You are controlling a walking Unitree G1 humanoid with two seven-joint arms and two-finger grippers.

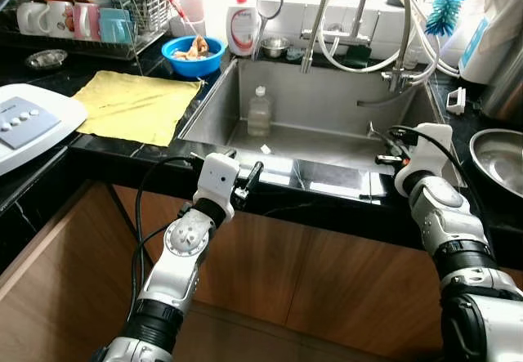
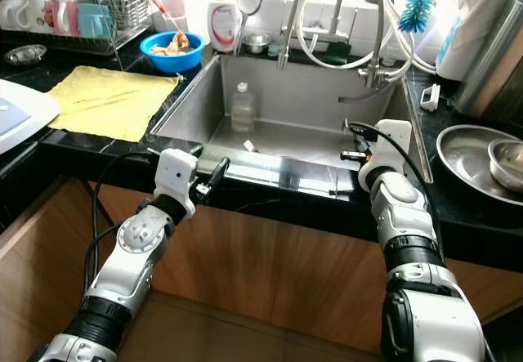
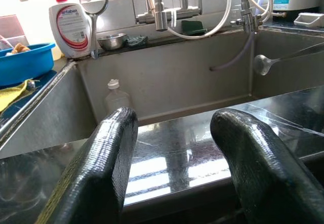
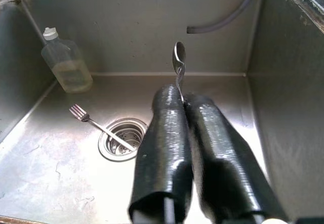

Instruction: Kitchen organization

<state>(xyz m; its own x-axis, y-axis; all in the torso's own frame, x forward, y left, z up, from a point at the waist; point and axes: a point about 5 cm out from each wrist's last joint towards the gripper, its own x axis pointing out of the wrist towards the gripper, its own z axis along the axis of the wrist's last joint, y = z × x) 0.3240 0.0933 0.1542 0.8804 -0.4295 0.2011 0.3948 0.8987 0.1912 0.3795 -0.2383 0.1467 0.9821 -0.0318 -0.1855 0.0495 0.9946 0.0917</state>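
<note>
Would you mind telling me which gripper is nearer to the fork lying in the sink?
Right. The right gripper, shut on a spoon, is at the sink's rim, up and to the right of the fork. The left gripper sits open outside, at the sink's front rim.

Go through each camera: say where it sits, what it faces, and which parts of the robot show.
Left and right eye views: on the head, looking down at the sink; both silver arms show.
Left wrist view: along the open left gripper, facing the faucet wall.
Right wrist view: along the right gripper, shut on a spoon, facing the sink floor.
Shared: the plastic bottle.
</note>
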